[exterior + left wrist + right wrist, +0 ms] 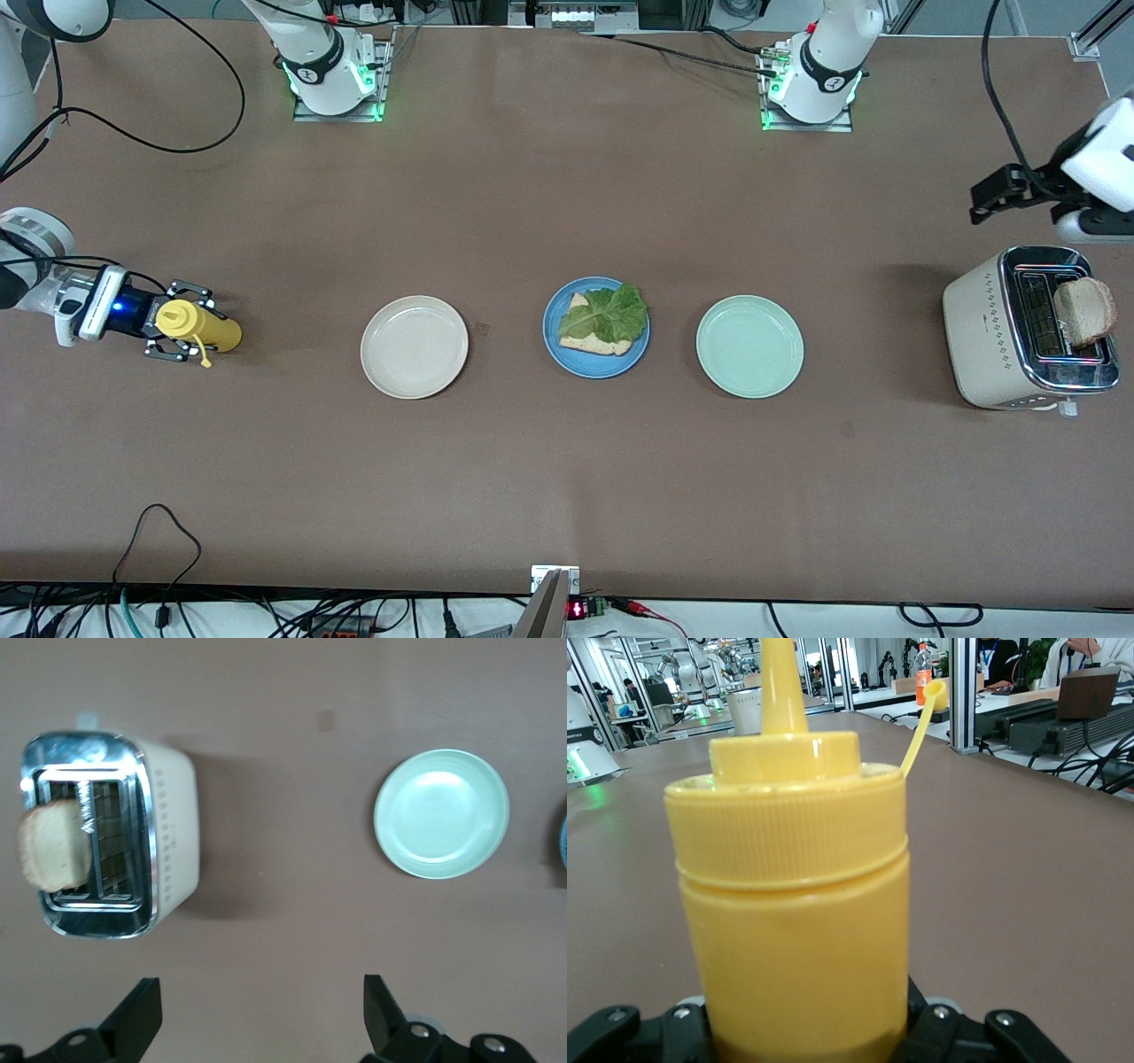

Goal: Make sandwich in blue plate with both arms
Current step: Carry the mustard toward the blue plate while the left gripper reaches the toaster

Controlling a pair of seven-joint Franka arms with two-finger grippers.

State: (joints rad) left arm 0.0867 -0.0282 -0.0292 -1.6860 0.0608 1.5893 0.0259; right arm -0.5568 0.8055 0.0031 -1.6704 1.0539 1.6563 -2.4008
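Note:
The blue plate (554, 347) lies mid-table with one toast slice (611, 346) on it and a lettuce leaf (611, 312) on top. A second toast slice (1085, 310) (51, 843) sticks out of the toaster (983, 337) (173, 842) at the left arm's end. My left gripper (982, 202) (257, 1019) hangs open over the table beside the toaster, holding nothing. At the right arm's end my right gripper (182, 321) (806, 1036) is shut on an upright yellow squeeze bottle (217, 330) (797, 904), whose cap hangs open on its strap.
A cream plate (414, 346) lies beside the blue plate toward the right arm's end. A mint-green plate (749, 346) (441, 812) lies beside it toward the left arm's end. Cables run along the table edge nearest the front camera.

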